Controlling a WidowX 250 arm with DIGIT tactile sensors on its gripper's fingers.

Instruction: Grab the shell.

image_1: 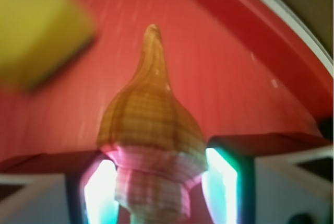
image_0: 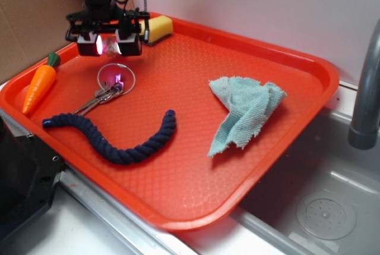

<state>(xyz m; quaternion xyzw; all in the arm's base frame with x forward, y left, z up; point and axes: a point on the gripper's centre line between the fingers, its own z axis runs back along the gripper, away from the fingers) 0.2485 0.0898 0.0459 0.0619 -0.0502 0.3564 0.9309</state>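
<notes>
Your gripper (image_0: 110, 44) hangs above the far left corner of the orange tray (image_0: 285, 148), and it is clamped on the shell (image_1: 150, 130) — the wrist view shows the tan, pointed shell pinched between the two lit pads (image_1: 99, 192), its tapered tip pointing away toward the tray's rim. From the exterior view you see the shell only as a small shape between the fingers, raised off the tray. The yellow sponge (image_0: 157, 28) sits just behind the gripper at the tray's back edge. Below it lie a key ring with keys (image_0: 110, 88); a dark blue rope (image_0: 119, 142) curves across the middle, a toy carrot (image_0: 38, 85) lies at the left rim, and a pale green cloth (image_0: 243, 112) — crumpled — sits to the right.
</notes>
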